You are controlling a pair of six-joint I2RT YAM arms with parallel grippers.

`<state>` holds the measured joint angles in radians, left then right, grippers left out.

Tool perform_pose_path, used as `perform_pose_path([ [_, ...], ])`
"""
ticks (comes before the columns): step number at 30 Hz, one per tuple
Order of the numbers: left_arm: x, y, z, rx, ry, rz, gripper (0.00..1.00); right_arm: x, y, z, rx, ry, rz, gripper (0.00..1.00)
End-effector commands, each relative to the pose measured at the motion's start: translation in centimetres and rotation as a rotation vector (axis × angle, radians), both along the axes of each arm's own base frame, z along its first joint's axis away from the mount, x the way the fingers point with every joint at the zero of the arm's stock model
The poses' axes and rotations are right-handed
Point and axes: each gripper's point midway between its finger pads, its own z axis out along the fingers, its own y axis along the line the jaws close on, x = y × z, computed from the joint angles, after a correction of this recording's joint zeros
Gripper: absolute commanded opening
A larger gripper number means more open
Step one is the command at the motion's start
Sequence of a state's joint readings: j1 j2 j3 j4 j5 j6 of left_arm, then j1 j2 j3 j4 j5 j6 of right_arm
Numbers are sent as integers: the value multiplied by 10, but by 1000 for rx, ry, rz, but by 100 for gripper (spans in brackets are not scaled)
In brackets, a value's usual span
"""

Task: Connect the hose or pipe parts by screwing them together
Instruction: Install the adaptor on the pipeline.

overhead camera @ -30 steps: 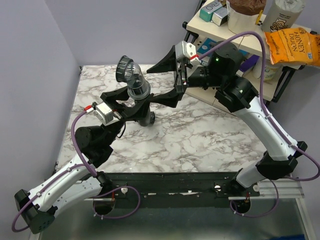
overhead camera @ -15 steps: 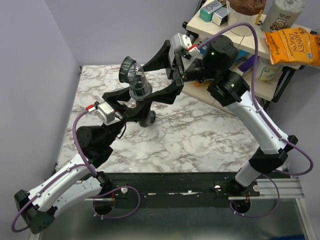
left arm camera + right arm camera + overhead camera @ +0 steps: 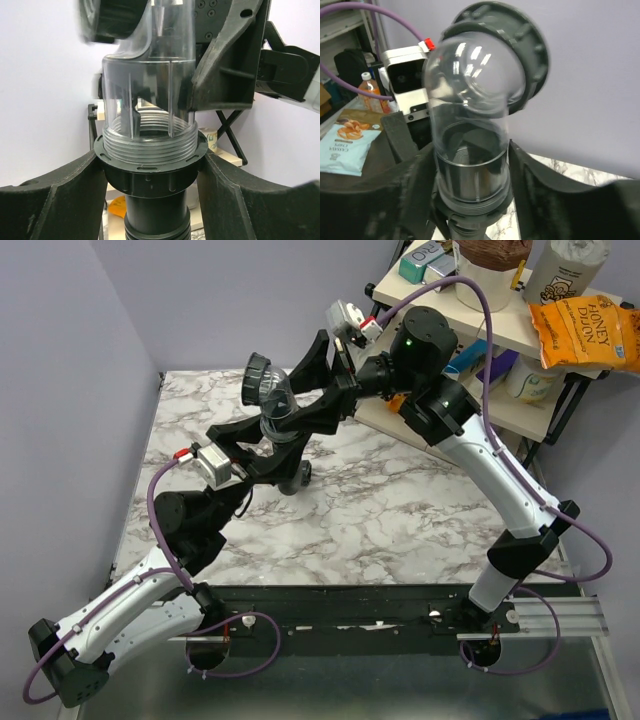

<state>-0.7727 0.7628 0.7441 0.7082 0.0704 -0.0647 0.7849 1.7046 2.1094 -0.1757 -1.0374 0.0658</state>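
Two grippers on one upright pipe assembly, over the counter (image 3: 400, 510).

My left gripper (image 3: 278, 447) is clamped on the black collar (image 3: 150, 172) of the black pipe piece (image 3: 293, 476), which stands upright between its fingers. The clear elbow (image 3: 470, 120) rises directly above that gripper, its threaded foot seated in the collar. My right gripper (image 3: 472, 186) has a finger close in on each side of the elbow, but I can't tell whether it is squeezing. The elbow is see-through, bent at the top and capped by a grey ring nut (image 3: 520, 45). I count one elbow, one black piece and two ring nuts.
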Motion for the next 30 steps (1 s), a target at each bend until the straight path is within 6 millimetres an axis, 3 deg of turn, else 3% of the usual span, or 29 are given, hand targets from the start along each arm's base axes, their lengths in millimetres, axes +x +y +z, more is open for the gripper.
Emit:
perform_pose_path([
  [1, -13, 4, 12, -23, -54, -23, 0, -6, -2, 8, 14, 0, 46, 53],
  [2, -13, 4, 13, -25, -57, -21, 0, -4, -1, 3, 4, 13, 44, 38],
  [5, -12, 7, 16, -33, -63, -10, 0, 0, 2, -12, -21, 41, 37, 17],
  [8, -13, 9, 20, -40, -78, 3, 0, 2, 2, -23, -37, 65, 20, 8],
  [11, -13, 12, 25, -43, -97, 17, 0, 9, 4, -47, -72, 111, -13, 1],
  [12, -14, 13, 27, -45, -101, 23, 0, 13, 7, -61, -95, 136, -32, 1],
  [19, -14, 20, 40, -48, -160, 78, 0, 25, 6, -113, -151, 221, -130, 1],
  [24, -17, 26, 52, -43, -237, 130, 0, 32, -4, -138, -172, 262, -239, 1],
  [30, -18, 27, 54, -33, -263, 146, 0, 35, -11, -151, -163, 238, -381, 1],
])
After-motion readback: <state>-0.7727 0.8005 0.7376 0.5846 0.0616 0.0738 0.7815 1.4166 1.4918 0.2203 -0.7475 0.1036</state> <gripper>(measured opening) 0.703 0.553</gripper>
